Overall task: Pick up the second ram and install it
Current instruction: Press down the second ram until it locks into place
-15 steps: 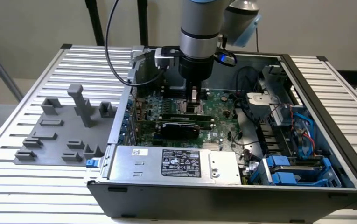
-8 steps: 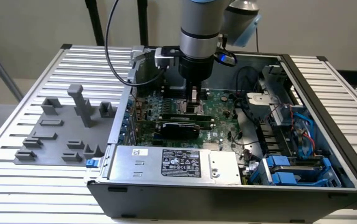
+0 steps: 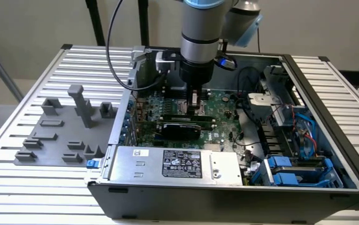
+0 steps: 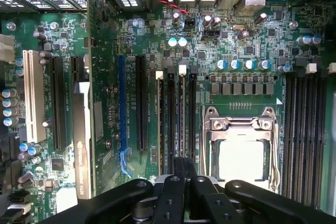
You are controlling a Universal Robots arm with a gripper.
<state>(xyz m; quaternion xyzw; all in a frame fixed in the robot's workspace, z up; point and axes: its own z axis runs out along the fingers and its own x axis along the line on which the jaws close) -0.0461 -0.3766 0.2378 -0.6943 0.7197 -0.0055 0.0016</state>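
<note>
My gripper [image 3: 195, 111] reaches straight down into the open computer case, over the green motherboard [image 3: 222, 104]. Its fingers stand close together on a thin, pale upright strip, the second ram [image 3: 195, 100], which I see edge-on. In the wrist view the black fingertips [image 4: 177, 171] meet just above the row of memory slots [image 4: 176, 119], beside the silver CPU socket [image 4: 241, 153]. The gripper [image 4: 185, 167] sits in line with the slot that has a white latch [image 4: 182, 69]. How deep the stick sits in the slot is hidden by the fingers.
A black expansion card [image 3: 179, 127] lies just in front of the gripper, and the silver power supply [image 3: 173, 163] is nearer still. Cables [image 3: 249, 82] and blue drive bays [image 3: 292, 171] fill the case on the exterior view's right. A grey fixture tray [image 3: 54, 140] rests on the slatted table.
</note>
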